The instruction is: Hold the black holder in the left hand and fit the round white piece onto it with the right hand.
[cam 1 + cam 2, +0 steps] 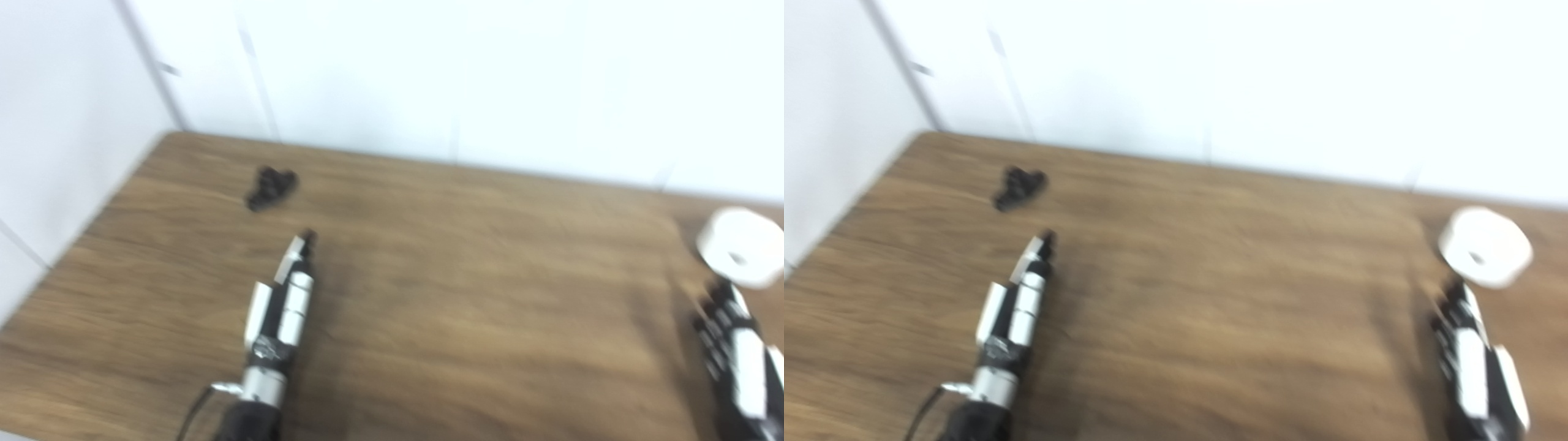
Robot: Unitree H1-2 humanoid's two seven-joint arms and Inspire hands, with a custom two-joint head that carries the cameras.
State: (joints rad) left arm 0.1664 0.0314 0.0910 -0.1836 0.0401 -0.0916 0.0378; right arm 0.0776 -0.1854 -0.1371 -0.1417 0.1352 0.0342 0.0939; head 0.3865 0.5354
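Observation:
The small black holder lies on the wooden table at the far left, also in the right eye view. My left hand is edge-on with fingers stretched toward it, a short way in front of it, holding nothing. The round white piece with a centre hole lies at the far right, also in the right eye view. My right hand is just in front of it with fingers extended, holding nothing. Both views are blurred.
White walls close off the back and left of the table. The left table edge runs diagonally near the holder. A cable hangs at my left wrist.

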